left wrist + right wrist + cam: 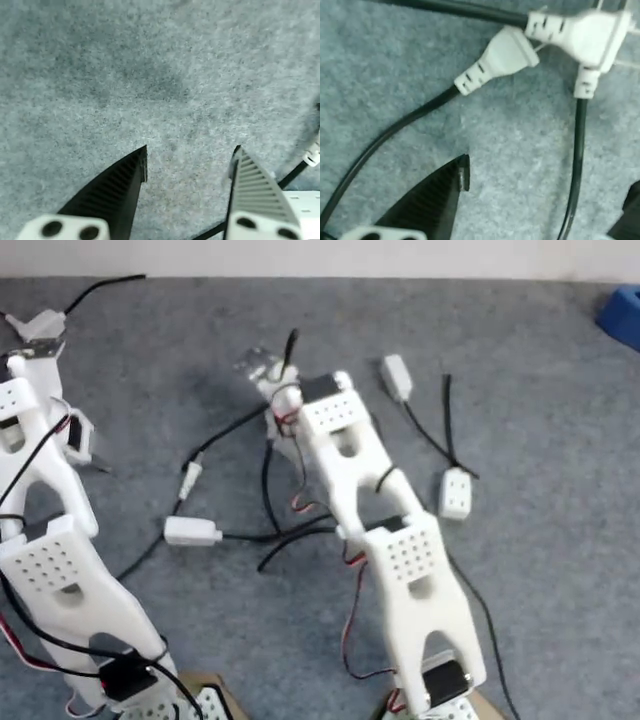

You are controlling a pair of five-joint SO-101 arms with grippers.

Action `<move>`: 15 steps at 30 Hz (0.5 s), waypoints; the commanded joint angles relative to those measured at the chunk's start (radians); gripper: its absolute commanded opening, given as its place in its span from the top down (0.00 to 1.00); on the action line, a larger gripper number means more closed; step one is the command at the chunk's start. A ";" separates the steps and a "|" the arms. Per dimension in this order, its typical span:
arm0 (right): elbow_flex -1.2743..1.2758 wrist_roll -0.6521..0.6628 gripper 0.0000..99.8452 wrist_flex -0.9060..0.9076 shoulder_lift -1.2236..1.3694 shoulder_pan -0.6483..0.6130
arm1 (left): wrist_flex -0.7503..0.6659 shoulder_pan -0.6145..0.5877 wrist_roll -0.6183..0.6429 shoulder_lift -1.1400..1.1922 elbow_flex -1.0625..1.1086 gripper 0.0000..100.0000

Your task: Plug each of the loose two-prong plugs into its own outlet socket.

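On the grey bench, below the right tool: white two-prong plug beside other two-prong plugs.
Lying flat, long axis in line with its black cord, prong end seemingly aimed at the neighbouring plugs. Right tool spread wide, holding nothing; left tool likewise parted over bare felt. An outlet well apart, also flat.

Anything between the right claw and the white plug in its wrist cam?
Nothing solid. The right claw, open, hangs over felt short of the white plug. One black cable from the neighbouring connector runs into the claw's opening and might snag.
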 commanded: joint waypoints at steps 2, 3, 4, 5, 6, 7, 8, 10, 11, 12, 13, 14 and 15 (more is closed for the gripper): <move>-0.013 0.015 0.55 -0.021 -0.016 0.004 | -0.003 -0.033 -0.014 -0.013 -0.005 0.73; -0.012 0.014 0.57 -0.021 -0.016 0.007 | -0.003 -0.039 -0.014 -0.013 -0.005 0.73; -0.010 0.014 0.59 -0.021 -0.016 0.015 | -0.003 -0.044 -0.014 -0.013 -0.005 0.73; -0.005 0.014 0.61 -0.022 -0.015 0.024 | -0.003 -0.050 -0.014 -0.013 -0.005 0.73; -0.005 0.014 0.63 -0.022 -0.015 0.033 | -0.003 -0.058 -0.014 -0.015 -0.005 0.73; -0.004 0.014 0.65 -0.022 -0.015 0.048 | -0.003 -0.065 -0.015 -0.016 -0.005 0.73; -0.004 0.014 0.67 -0.022 -0.015 0.061 | -0.003 -0.073 -0.015 -0.018 -0.005 0.73; -0.004 0.014 0.69 -0.021 -0.015 0.094 | -0.003 -0.085 -0.018 -0.018 -0.005 0.73; -0.004 0.014 0.69 -0.019 -0.015 0.110 | -0.003 -0.088 -0.031 -0.018 -0.005 0.73; -0.004 0.012 0.69 -0.018 -0.015 0.125 | -0.003 -0.088 -0.048 -0.016 -0.005 0.73; -0.004 0.012 0.69 -0.016 -0.015 0.137 | -0.003 -0.088 -0.057 -0.013 -0.005 0.73; -0.004 0.012 0.69 -0.016 -0.015 0.147 | -0.003 -0.088 -0.060 -0.013 -0.005 0.73; -0.002 0.012 0.69 -0.015 -0.015 0.150 | -0.003 -0.088 -0.060 -0.013 -0.005 0.73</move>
